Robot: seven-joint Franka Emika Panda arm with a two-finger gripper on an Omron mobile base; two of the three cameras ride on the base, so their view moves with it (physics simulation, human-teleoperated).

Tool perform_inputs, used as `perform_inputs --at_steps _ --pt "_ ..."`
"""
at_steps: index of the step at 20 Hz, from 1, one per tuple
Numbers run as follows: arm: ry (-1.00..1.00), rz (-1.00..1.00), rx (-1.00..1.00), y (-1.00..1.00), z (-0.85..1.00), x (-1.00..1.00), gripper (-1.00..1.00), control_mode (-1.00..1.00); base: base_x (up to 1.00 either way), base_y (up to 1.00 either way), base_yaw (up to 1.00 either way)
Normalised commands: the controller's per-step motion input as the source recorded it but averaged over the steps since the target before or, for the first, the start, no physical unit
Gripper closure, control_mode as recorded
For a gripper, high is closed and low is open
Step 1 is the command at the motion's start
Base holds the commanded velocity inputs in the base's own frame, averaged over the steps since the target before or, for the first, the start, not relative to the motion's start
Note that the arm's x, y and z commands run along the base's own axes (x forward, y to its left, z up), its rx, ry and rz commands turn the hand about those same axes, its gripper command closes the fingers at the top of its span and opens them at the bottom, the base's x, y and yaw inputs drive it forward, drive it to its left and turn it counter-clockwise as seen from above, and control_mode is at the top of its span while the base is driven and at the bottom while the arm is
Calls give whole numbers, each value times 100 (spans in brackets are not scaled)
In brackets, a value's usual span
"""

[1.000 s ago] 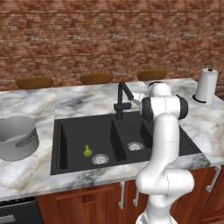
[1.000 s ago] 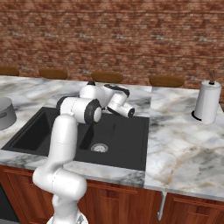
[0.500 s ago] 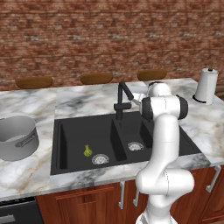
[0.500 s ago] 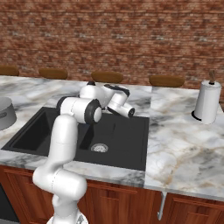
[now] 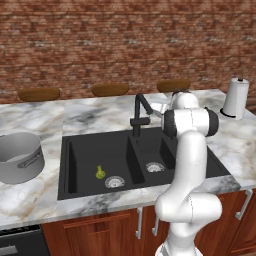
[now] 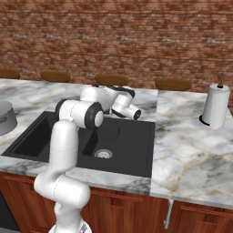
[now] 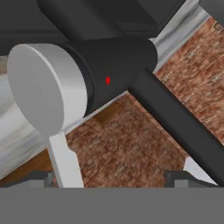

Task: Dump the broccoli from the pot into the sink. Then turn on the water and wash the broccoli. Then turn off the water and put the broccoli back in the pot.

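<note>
While the broccoli (image 5: 100,172) lies on the floor of the sink's (image 5: 70,165) larger basin beside the round drain, the gripper (image 7: 111,177) sits well apart from it, up at the black faucet (image 5: 140,112), with its jaws spread wide and gripping nothing. From the hand view, the faucet's dark body and silver lever (image 7: 46,94) loom close. On the worktop (image 5: 35,197), the left base view shows the pot (image 5: 19,156) left of the sink.

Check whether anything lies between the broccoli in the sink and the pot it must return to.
Nothing loose does. The broccoli lies in the sink's left basin; only that basin's wall and bare counter separate it from the pot.
</note>
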Motion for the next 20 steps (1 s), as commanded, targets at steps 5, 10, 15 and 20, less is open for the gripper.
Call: perform_inputs --at_steps 5,10,15,20 --pt "0 0 -1 -4 26 -33 -100 -100 0 0 0" --pt "0 0 -2 -5 34 -43 -100 -100 0 0 0" --pt "0 0 -2 -4 52 -47 -100 -100 0 0 0" --pt "0 0 -4 0 60 -43 -100 -100 0 0 0"
